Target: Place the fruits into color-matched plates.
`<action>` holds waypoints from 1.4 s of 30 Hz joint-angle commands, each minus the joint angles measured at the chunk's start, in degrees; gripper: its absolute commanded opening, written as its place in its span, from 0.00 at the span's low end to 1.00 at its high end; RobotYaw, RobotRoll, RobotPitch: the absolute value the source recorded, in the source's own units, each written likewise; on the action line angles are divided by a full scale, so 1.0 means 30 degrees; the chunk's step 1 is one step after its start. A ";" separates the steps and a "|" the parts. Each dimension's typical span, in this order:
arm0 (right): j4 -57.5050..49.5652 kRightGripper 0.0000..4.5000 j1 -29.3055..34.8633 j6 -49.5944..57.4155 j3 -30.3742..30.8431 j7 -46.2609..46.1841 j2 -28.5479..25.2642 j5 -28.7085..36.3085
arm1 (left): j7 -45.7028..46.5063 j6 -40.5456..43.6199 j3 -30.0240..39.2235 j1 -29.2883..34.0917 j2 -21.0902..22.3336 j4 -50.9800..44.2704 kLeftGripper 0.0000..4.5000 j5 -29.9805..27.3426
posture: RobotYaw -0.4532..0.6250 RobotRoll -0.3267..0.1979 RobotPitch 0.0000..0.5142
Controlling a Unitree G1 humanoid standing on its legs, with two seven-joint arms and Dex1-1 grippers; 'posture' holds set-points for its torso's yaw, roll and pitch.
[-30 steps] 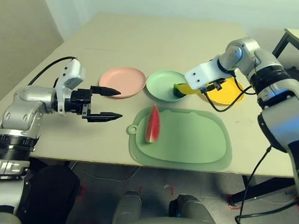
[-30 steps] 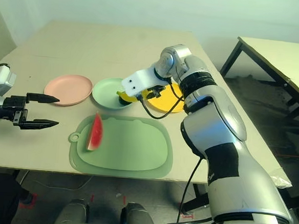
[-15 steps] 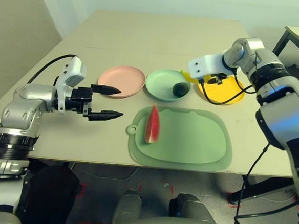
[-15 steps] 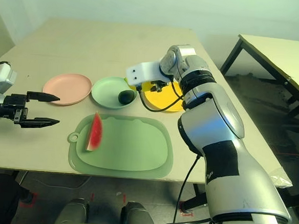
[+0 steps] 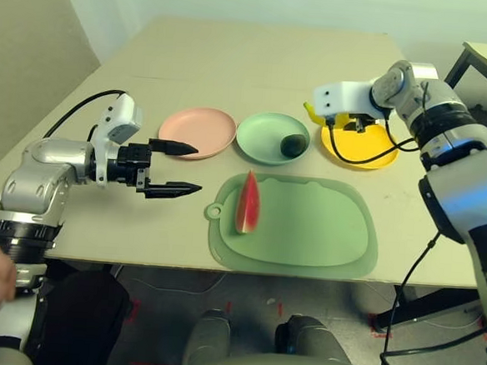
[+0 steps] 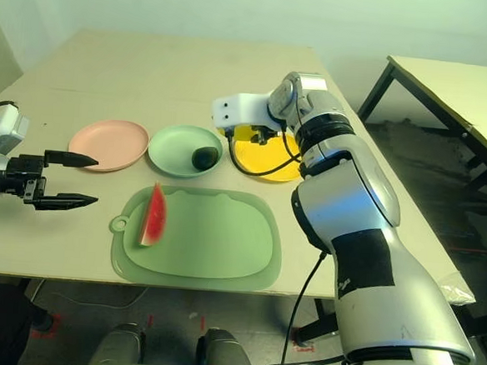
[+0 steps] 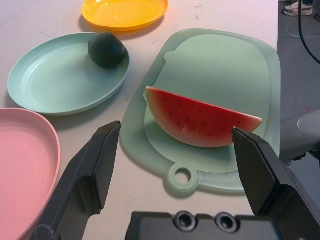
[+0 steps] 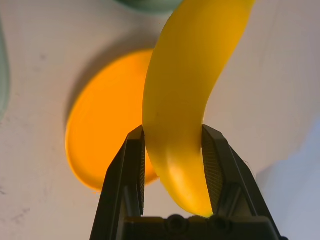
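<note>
Clearly, the right gripper [image 8: 173, 127] is clamped around a smooth, glossy, gently curved banana [image 8: 180, 105], golden yellow with a slight green tinge at its tip, held above the yellow plate [image 8: 107, 120]; no lettering can be made out on it; the right arm [image 6: 344, 185] reaches forward, bent at the elbow; the left gripper [image 5: 174, 169] stands wide, with the red, dark-seeded watermelon wedge [image 7: 200, 119] just beyond its fingertips, on the green mat [image 7: 220, 60]
</note>
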 commanded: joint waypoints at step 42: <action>0.0485 0.36 0.1817 0.2579 -0.0204 -0.0720 -0.0317 -0.1414 | 0.2950 0.1014 0.0175 0.0996 -0.1024 -0.1690 1.00 -0.0056 | 0.53 0.62 0.21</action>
